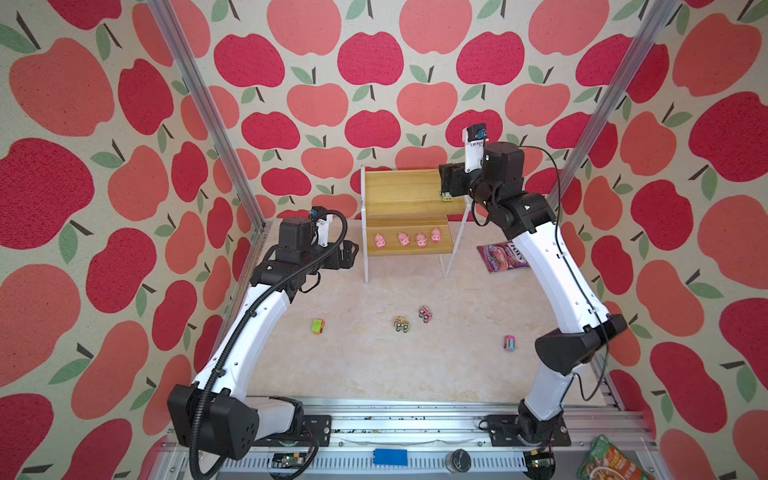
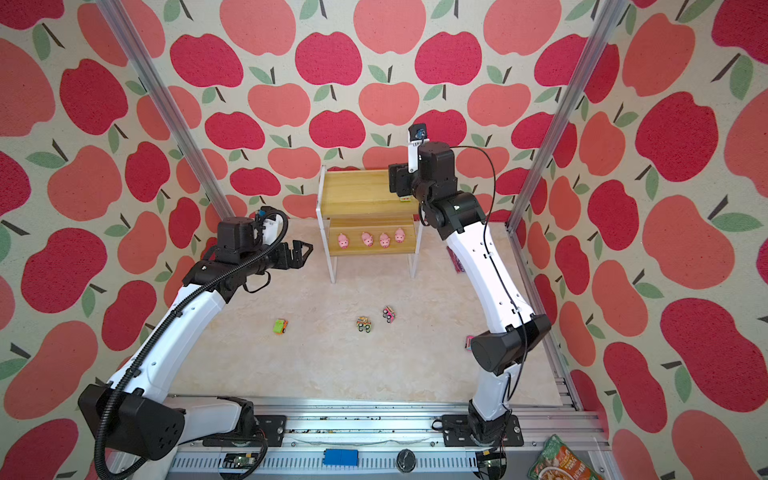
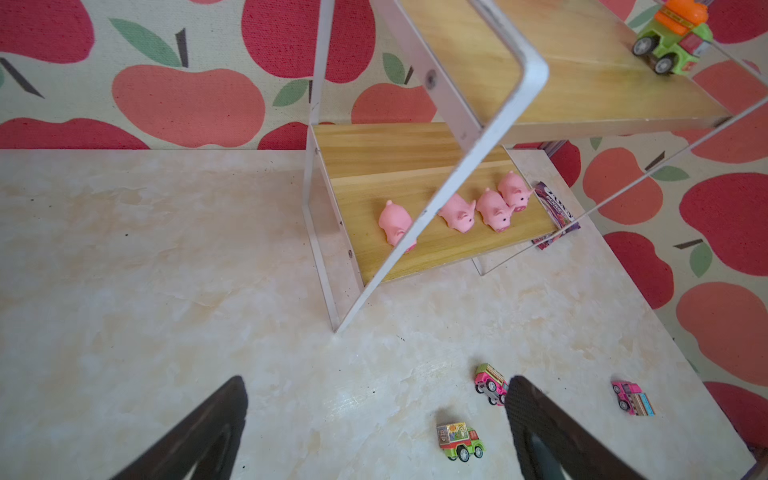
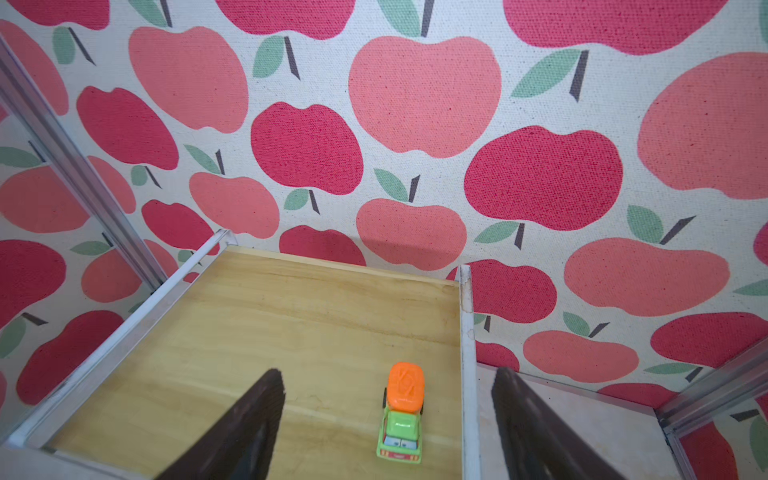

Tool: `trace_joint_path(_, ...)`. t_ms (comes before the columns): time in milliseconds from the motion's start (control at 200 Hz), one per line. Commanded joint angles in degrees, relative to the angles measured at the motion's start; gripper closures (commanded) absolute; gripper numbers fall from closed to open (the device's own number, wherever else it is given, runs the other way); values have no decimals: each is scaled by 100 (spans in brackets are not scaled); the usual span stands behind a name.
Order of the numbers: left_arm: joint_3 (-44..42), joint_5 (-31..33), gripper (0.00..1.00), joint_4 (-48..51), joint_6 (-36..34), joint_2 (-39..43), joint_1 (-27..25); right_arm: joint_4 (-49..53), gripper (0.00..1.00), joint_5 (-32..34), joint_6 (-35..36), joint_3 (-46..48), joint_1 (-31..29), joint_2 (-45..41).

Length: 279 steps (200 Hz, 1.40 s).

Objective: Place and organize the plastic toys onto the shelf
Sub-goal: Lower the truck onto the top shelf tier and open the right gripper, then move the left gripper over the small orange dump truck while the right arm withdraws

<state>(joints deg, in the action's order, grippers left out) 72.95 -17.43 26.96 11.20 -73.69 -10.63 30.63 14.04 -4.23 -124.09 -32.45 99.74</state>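
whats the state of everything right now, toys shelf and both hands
shelf, upright on the table
left hand, open, empty, left of the shelf
right hand, open, near the orange-topped car, not gripping it
orange-topped car, upright on the upper board
four pigs, in a row on the lower board
four other cars, loose on the table
candy bag, flat on the table

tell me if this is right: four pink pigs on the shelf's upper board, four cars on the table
No: the pigs sit on the lower board of the shelf, as both top views show. Four cars do sit on the table.
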Motion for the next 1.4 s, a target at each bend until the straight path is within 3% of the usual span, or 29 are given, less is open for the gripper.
trace_joint_path(0, -380, -6, 1, 513, 828, 124, 326, -359, 17, -282, 278, 1088, -342, -825)
trace_joint_path(215, -1203, 53, 1, 1105, 1331, 534, 892, -1149, 17, -402, 154, 4436, -1392, -2438)
trace_joint_path(330, -1596, 1, 1, 1310, 1527, 558, 1139, -1734, 18, -433, -80, 5853, -1949, -2747)
trace_joint_path(480, -1950, 200, 1, 1312, 1774, 416, 1213, -2385, 18, -611, -375, 6927, -2358, -2766)
trace_joint_path(665, -2073, 194, 1, 1326, 2287, 120, 1321, -2653, 19, -1054, -225, 7316, -2407, -2493)
trace_joint_path(845, -1424, 109, 1, 2375, 2687, -449, 1351, -2697, 20, -1685, 156, 6905, -2475, -2006)
trace_joint_path(971, -1086, 197, 0, 2943, 2978, -692, 1407, -2430, 21, -1787, 530, 6385, -2485, -1610)
trace_joint_path(1161, -1352, 135, 4, 2562, 3997, -538, 1383, -2949, 21, -1590, 860, 6583, -2442, -1472)
trace_joint_path(1391, -1455, 1192, 4, 2445, 5299, -113, 992, -3530, 22, -1344, 869, 7105, -2433, -1334)
